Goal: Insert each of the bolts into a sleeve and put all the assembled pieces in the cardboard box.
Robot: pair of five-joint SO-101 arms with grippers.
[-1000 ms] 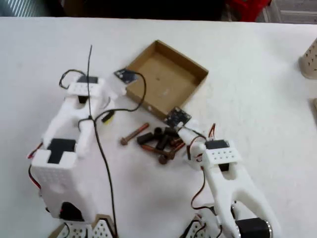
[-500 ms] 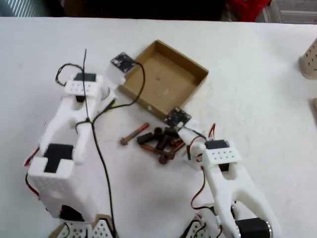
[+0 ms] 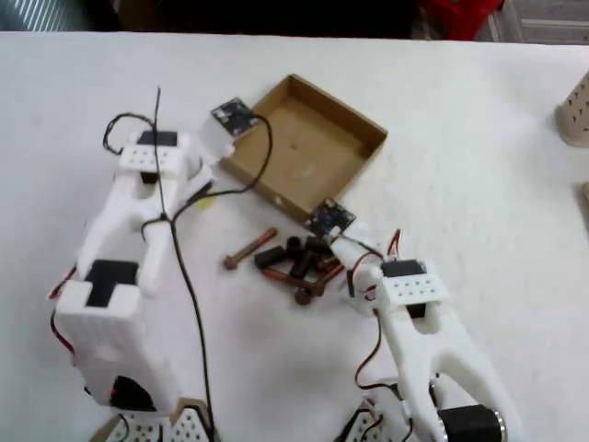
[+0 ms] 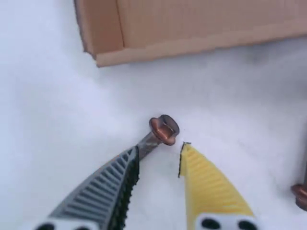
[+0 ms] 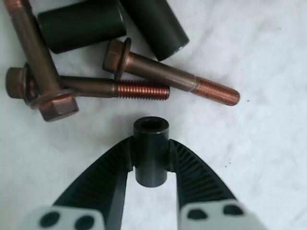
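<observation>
In the left wrist view my left gripper is open. A copper bolt lies on the table at the tip of its grey finger, the shaft running under that finger. Just beyond stands a corner of the cardboard box. The high view places this gripper off the box's left corner. My right gripper is shut on a black sleeve, held upright at the pile. Beyond it lie three bolts and two more sleeves. One bolt lies apart, left of the pile.
A black cable trails from the left arm across the table. A pale perforated object stands at the right edge. The box is empty inside, and bare table stretches to its right.
The left arm has swung its gripper away from the loose bolt toward the box's left corner. The right arm has not moved.
</observation>
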